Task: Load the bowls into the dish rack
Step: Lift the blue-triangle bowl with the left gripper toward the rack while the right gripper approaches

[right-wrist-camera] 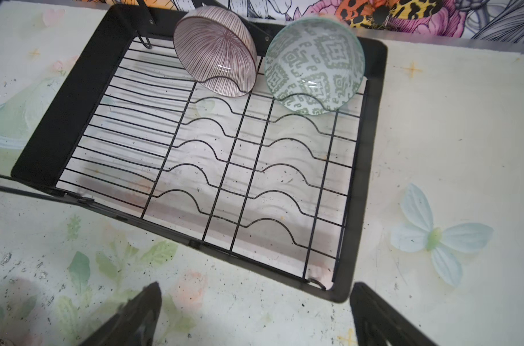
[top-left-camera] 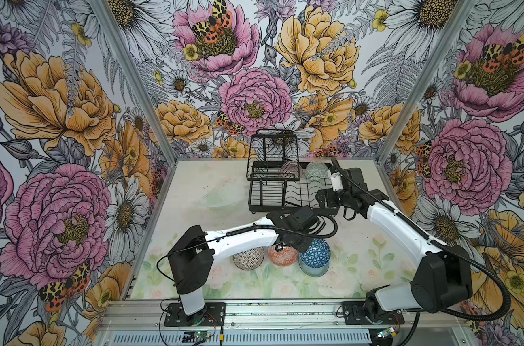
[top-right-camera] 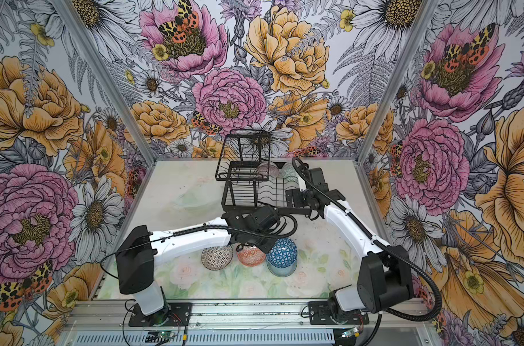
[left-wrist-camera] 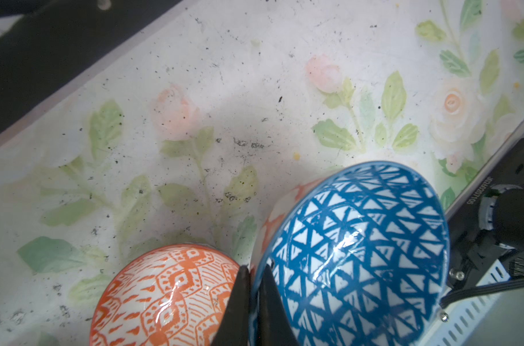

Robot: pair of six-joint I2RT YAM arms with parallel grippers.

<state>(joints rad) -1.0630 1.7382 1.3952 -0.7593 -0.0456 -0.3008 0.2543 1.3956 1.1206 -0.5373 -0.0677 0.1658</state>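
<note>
Rim grip: left hand (left-wrist-camera: pixel 256 269) pinches the blue-triangled bowl (left-wrist-camera: pixel 359 245), tilted beside the orange-diamond bowl (left-wrist-camera: pixel 165 293), probably so it slots edge-on into the dish rack (right-wrist-camera: pixel 367 149). Right hand (right-wrist-camera: pixel 256 287) hangs spread, empty, near the rack.

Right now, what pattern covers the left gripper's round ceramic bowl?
Blue-on-white triangles cover that bowl; left wrist view shows best.

Lab cell: aluminium frame (top-left-camera: pixel 284 310), floral walls (top-left-camera: pixel 254 99)

top views: high at front, facing down and back; dish rack (top-left-camera: pixel 269 178) (top-right-camera: pixel 242 180) mid-frame in both
left wrist: very close, down on blue-triangled bowl (left-wrist-camera: pixel 359 248), lower right
right wrist: near, above dish rack (right-wrist-camera: pixel 371 167); shared with top views
</note>
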